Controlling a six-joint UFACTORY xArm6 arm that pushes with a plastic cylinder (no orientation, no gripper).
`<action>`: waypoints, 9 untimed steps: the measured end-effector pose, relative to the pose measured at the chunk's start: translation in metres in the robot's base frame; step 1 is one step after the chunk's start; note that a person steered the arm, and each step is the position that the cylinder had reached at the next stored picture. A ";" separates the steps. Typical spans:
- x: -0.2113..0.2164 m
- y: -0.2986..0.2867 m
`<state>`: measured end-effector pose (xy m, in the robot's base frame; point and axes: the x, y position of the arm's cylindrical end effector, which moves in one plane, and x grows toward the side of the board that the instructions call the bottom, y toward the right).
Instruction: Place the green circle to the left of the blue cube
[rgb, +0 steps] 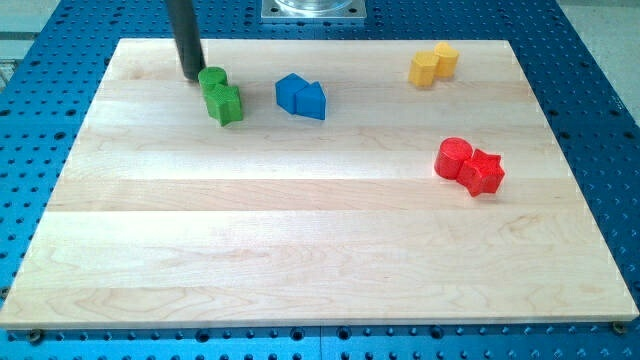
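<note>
- While the rod (186, 35) stands near the view's top left, the wooden board (320, 250) lies flat on a blue perforated table (600, 150) and fills most of the view.
- A metal plate (314, 9) shows at the view's top edge, just above the board.
- The rod is dark and upright; it carries no gripper and holds nothing, and my tip (190, 76) rests on the board just to the left of the green circle (212, 79), very close to it or touching; which one cannot be told.
- The red pair sits toward the view's right: a red cylinder (452, 157) touching a red star (484, 172) on its right.
- The blue pair lies near the top centre: the blue cube (290, 92) touching a blue wedge-like block (311, 100) on its right.
- The green pair lies left of the blue pair, apart from it: the green circle at the upper left, touching a second green block (227, 104) below and to its right; that block is a star.
- The yellow pair sits near the top right: two small yellow blocks (433, 64) touching, shapes unclear.
</note>
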<state>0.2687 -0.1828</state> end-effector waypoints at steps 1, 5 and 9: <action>0.022 0.001; 0.023 0.085; 0.017 0.235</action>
<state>0.2862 0.0518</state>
